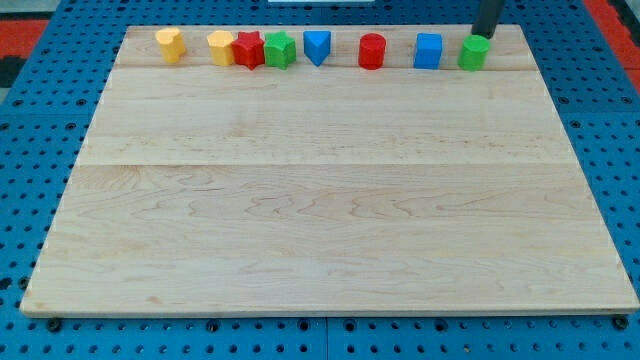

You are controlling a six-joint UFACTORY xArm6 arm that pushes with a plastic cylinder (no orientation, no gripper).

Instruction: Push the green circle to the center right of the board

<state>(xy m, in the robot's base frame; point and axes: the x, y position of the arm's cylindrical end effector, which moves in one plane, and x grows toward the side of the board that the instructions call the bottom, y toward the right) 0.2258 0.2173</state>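
The green circle sits at the view's top right of the wooden board, last in a row of blocks along the top edge. My tip is right behind the green circle, at its top right side, touching or nearly touching it; the dark rod rises out of the view's top.
Along the top edge, from the view's left: a yellow block, a second yellow block, a red star, a green block, a blue triangle, a red cylinder, a blue cube. Blue pegboard surrounds the board.
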